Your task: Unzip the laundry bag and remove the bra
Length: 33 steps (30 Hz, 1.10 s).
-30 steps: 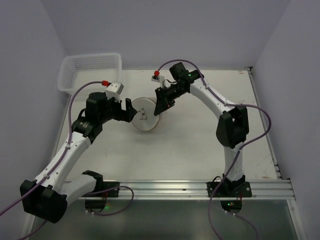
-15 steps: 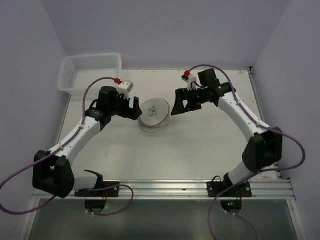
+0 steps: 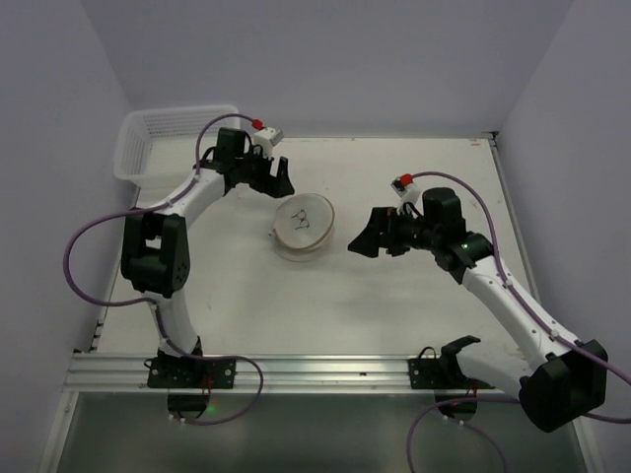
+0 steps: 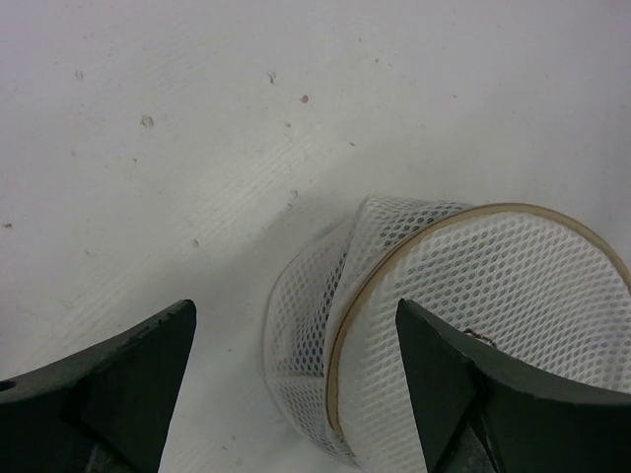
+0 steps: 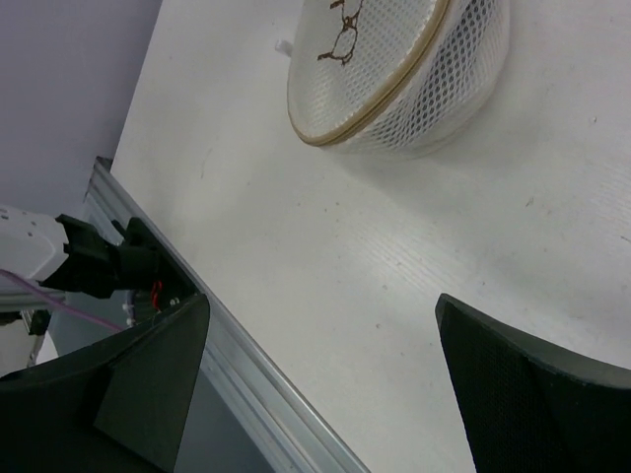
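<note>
Both arms have pulled back from the laundry bag (image 3: 304, 225), which sits alone on the white table (image 3: 414, 315) just left of centre in the overhead view, tipped so that its beige-rimmed face and black pictogram (image 3: 301, 219) show to the camera. A second ago the right fingers (image 5: 532, 384) were nearly closed at the bag's right edge. They now stand released and spread wide at centre right of the frame, well apart from the mesh. The left fingers (image 4: 118, 384), also released, have swung from the bag's left side to its upper left and hang just beside it, holding nothing. The bag has shifted a little to the right. With neither arm gripping it, the unzipping appears not to have begun, or the attempt has been dropped, and a fresh approach seems needed. The zipper and its pull cannot be made out in any view, and whether a seam has opened is unclear. No bra is visible through the mesh. The right wrist view cuts off the bag's top, while the white plastic mesh basket (image 3: 177, 118) sits in the upper left corner of the overhead view.
</note>
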{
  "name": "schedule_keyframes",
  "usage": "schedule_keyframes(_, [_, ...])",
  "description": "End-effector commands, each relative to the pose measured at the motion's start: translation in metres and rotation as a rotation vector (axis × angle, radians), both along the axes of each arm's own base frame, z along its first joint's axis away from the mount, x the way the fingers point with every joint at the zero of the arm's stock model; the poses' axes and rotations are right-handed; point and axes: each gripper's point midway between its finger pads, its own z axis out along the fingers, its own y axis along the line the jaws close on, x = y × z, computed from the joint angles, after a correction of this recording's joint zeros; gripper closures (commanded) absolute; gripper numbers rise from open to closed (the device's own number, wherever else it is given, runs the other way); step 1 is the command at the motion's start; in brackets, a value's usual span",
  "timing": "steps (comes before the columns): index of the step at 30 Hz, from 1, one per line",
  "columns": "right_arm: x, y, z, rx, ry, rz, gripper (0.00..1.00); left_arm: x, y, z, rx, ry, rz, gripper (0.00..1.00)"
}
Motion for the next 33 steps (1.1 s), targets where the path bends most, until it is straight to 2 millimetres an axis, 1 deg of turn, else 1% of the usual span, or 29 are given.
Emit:
schedule_keyframes(1, [-0.003,0.001,0.023,0.061,-0.086,-0.011,0.01,-0.011,-0.005,0.005,-0.056,0.044,-0.15,0.14])
schedule_keyframes(2, [-0.007,-0.001,0.024,0.064,-0.094,-0.013,0.01,-0.012,-0.006,0.005,-0.06,0.043,-0.178,0.14])
schedule_keyframes(3, [-0.008,-0.002,0.024,0.065,-0.096,-0.016,0.01,-0.015,-0.006,-0.004,-0.058,0.071,-0.19,0.14])
schedule_keyframes(7, [-0.013,-0.004,0.023,0.076,-0.101,-0.019,0.01,-0.029,0.0,-0.025,-0.076,0.16,-0.224,0.16])
schedule_keyframes(11, [-0.017,-0.003,0.02,0.084,-0.095,-0.007,0.01,-0.041,-0.004,-0.029,-0.131,0.209,-0.26,0.19])
schedule_keyframes(12, [-0.018,-0.002,0.021,0.088,-0.095,-0.001,0.01,-0.043,-0.006,-0.028,-0.14,0.211,-0.267,0.21])
schedule_keyframes(14, [-0.019,-0.002,0.018,0.087,-0.093,0.002,0.01,-0.052,-0.007,-0.031,-0.16,0.236,-0.278,0.26])
schedule_keyframes(15, [-0.019,-0.001,0.019,0.089,-0.094,0.005,0.01,-0.055,-0.008,-0.03,-0.162,0.238,-0.28,0.3])
schedule_keyframes(16, [-0.02,-0.001,0.018,0.09,-0.093,0.007,0.01,-0.062,-0.008,-0.035,-0.17,0.258,-0.285,0.33])
schedule_keyframes(17, [-0.02,0.0,0.019,0.095,-0.093,0.012,0.01,-0.064,-0.009,-0.035,-0.178,0.268,-0.28,0.36])
schedule_keyframes(18, [-0.02,0.0,0.019,0.097,-0.094,0.015,0.01,-0.067,-0.01,-0.033,-0.189,0.266,-0.274,0.4])
schedule_keyframes(19, [-0.02,0.0,0.018,0.098,-0.094,0.018,0.01,-0.064,-0.012,-0.03,-0.209,0.231,-0.274,0.45])
schedule_keyframes(20, [-0.02,0.001,0.018,0.098,-0.093,0.021,0.01,-0.077,-0.013,-0.038,-0.241,0.287,-0.26,0.5])
schedule_keyframes(21, [-0.02,0.001,0.018,0.099,-0.095,0.024,0.01,-0.08,-0.014,-0.035,-0.254,0.286,-0.252,0.55])
schedule_keyframes(22, [-0.019,0.002,0.018,0.101,-0.097,0.026,0.01,-0.078,-0.015,-0.036,-0.266,0.271,-0.242,0.7])
schedule_keyframes(23, [-0.02,0.002,0.019,0.105,-0.101,0.028,0.01,-0.089,-0.015,-0.043,-0.286,0.334,-0.209,0.78])
schedule_keyframes(24, [-0.019,0.002,0.02,0.106,-0.107,0.025,0.01,-0.092,-0.015,-0.04,-0.297,0.337,-0.195,0.87])
schedule_keyframes(25, [-0.018,0.002,0.02,0.104,-0.109,0.016,0.01,-0.089,-0.014,-0.041,-0.299,0.319,-0.173,1.0])
schedule_keyframes(26, [-0.017,0.002,0.021,0.106,-0.118,0.006,0.01,-0.092,-0.015,-0.037,-0.324,0.35,-0.134,1.0])
schedule_keyframes(27, [-0.018,0.004,0.022,0.107,-0.125,0.003,0.01,-0.103,-0.015,-0.036,-0.34,0.368,-0.111,1.0])
schedule_keyframes(28, [-0.012,0.001,0.02,0.089,-0.133,-0.046,0.01,-0.097,-0.017,-0.031,-0.351,0.325,-0.084,1.0])
schedule_keyframes(29, [-0.009,0.001,0.022,0.09,-0.143,-0.077,0.01,-0.102,-0.02,-0.025,-0.39,0.375,-0.024,1.0])
schedule_keyframes(30, [-0.013,0.009,0.023,0.084,-0.161,-0.069,0.01,-0.11,-0.022,-0.017,-0.413,0.355,0.001,1.0])
schedule_keyframes(31, [-0.012,0.011,0.024,0.072,-0.181,-0.087,0.01,-0.11,-0.03,-0.01,-0.433,0.322,0.013,1.0])
schedule_keyframes(32, [-0.003,0.009,0.024,0.046,-0.218,-0.151,0.01,-0.108,-0.03,-0.007,-0.451,0.347,0.11,1.0])
schedule_keyframes(33, [-0.009,0.02,0.023,0.044,-0.225,-0.132,0.01,-0.11,-0.031,0.006,-0.475,0.328,0.148,1.0])
